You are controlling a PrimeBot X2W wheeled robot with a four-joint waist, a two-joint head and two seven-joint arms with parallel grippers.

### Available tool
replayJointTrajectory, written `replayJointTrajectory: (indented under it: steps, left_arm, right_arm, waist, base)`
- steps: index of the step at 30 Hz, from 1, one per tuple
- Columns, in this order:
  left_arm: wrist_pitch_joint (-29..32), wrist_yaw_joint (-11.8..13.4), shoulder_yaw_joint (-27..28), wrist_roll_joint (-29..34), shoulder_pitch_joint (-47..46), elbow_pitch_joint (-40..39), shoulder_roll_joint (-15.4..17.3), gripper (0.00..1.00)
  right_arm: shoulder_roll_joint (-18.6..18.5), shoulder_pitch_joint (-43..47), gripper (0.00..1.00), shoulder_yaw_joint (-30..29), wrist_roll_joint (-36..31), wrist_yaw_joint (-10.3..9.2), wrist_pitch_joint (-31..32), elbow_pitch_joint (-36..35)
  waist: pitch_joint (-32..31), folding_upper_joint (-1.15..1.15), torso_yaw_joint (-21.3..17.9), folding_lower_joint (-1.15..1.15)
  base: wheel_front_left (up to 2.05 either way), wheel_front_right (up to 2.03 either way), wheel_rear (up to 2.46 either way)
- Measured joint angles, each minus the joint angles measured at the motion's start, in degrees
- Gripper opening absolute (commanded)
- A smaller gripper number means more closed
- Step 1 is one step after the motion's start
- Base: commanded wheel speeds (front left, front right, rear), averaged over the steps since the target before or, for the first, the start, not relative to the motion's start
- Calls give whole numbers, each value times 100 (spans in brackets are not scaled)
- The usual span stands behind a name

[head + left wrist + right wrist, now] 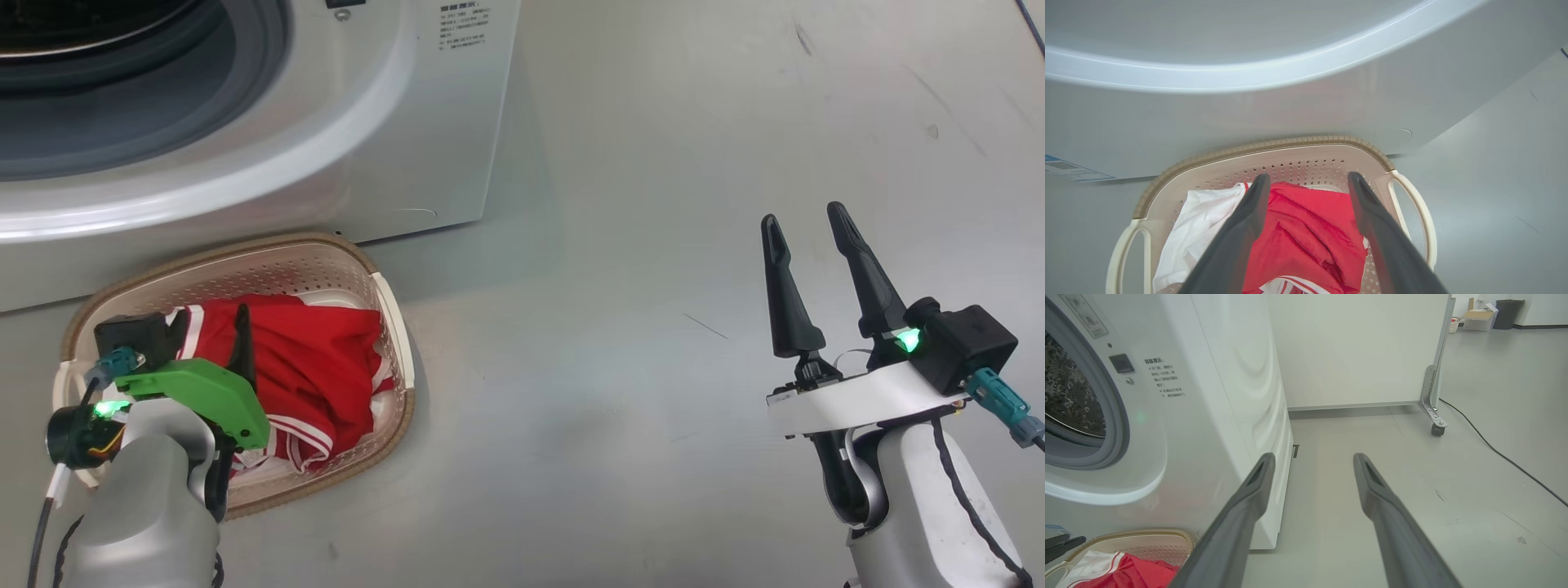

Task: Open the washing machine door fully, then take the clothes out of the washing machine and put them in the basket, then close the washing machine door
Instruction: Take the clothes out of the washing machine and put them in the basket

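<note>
The cream basket [245, 246] [1274, 143] [1135, 533] stands on the floor against the front of the white washing machine [424, 147] [1290, 110] [1208, 416]. The clothes [318, 367] [1306, 232] [1131, 571], red with white trim and a white part, lie inside it. Just above them hangs my left gripper [208, 327] [1308, 179], open, its fingers spread over the red cloth and gripping nothing. My right gripper [804, 216] [1313, 457] is open and empty over bare floor to the right of the machine. The drum opening [122, 73] is uncovered. The washing machine door is out of view.
A small blue label [1069, 171] sits low on the machine's front. In the right wrist view a white panel on a caster [1438, 428] stands behind the machine, and a black cable [1502, 457] runs across the grey floor. A box and a bin sit far back.
</note>
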Motion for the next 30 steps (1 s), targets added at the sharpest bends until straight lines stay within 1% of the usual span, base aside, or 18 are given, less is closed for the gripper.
replayJointTrajectory:
  steps: [4, 10, 18, 24, 30]
  left_arm:
    - [-144, -89, -132, 57, -10, -104, -53, 100]
    - [-219, -140, -272, 57, -22, -298, -147, 100]
    - [-261, -145, -509, 129, 2, -750, -187, 100]
    - [-261, -154, -458, 120, 237, -1417, -212, 100]
    - [-261, -162, -271, 42, 785, -1945, -215, 100]
  right_arm:
    - [-1, -2, 100, -2, 1, 0, 0, 78]
    - [-3, 20, 100, -51, 1, 1, 0, 214]
    - [-65, 199, 100, -205, 5, 1, 0, 344]
    - [-66, 355, 100, -209, 11, 1, 0, 412]
    - [-62, 565, 100, -181, 29, 1, 0, 508]
  waist:
    - [-213, 0, 150, 0]
    - [-551, 0, 442, 0]
    - [-1127, 0, 920, 0]
    - [-1527, 0, 1230, 0]
    - [-1948, 0, 1465, 0]
  base:
    - [0, 0, 0]
    - [0, 0, 0]
    - [0, 0, 0]
    - [0, 0, 0]
    - [0, 0, 0]
